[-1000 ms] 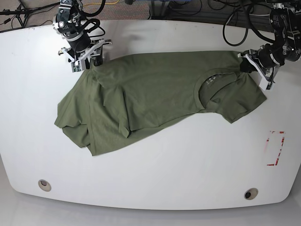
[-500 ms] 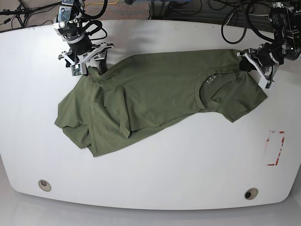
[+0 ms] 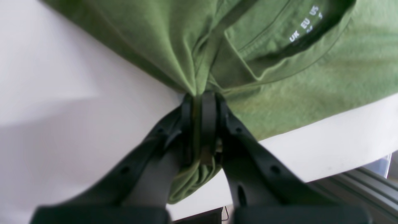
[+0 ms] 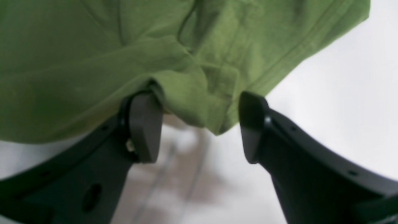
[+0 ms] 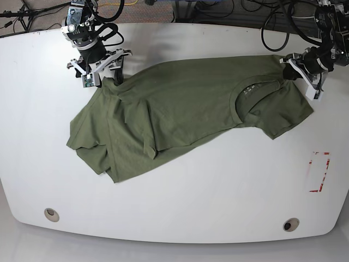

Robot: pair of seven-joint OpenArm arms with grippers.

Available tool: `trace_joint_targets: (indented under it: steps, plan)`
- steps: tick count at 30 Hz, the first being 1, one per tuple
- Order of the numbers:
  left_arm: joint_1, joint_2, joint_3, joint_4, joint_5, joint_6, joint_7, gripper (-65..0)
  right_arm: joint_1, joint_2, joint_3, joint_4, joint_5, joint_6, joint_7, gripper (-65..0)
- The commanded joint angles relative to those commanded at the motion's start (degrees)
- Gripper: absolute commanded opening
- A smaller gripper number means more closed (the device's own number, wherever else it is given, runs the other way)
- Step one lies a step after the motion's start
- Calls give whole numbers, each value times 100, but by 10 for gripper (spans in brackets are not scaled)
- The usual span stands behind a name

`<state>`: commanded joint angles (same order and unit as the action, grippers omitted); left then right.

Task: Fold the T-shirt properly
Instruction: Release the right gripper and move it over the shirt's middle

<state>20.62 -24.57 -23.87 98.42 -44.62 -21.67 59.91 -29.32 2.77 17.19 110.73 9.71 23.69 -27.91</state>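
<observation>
The T-shirt (image 5: pixel 185 103) lies across the white table (image 5: pixel 229 191), soft, light and likely to sag; left gripper (image 3: pixel 199 99) pinches its collar end; right gripper (image 4: pixel 199 127) gapes around the hem, best grasped deeper.

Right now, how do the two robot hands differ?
The left hand is pinched shut on the T-shirt; the right hand stands open. Cloth is gripped between the left hand's fingers, but only lies loosely between the right hand's. Both have dark fingers.
</observation>
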Motion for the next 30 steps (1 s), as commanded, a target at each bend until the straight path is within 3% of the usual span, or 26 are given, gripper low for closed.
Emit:
trace_joint_targets:
  steps: [13, 18, 21, 25, 30]
  plan:
    - [132, -26, 9, 273, 0, 0, 9, -650, -185, -97, 44, 79, 18, 18, 9, -279]
    - [123, -26, 18, 273, 0, 0, 9, -650, -158, -325, 0, 378, 18, 501, 0, -279]
    - [123, -26, 18, 273, 0, 0, 9, -650, -123, -510, -9, 457, -18, 651, 0, -279]
    - [123, -26, 26, 273, 0, 0, 9, -650, 62, -607, -9, 466, -26, 747, 0, -279]
    - [123, -35, 26, 264, 0, 0, 9, -650, 343, -589, 0, 396, -35, 730, 0, -279]
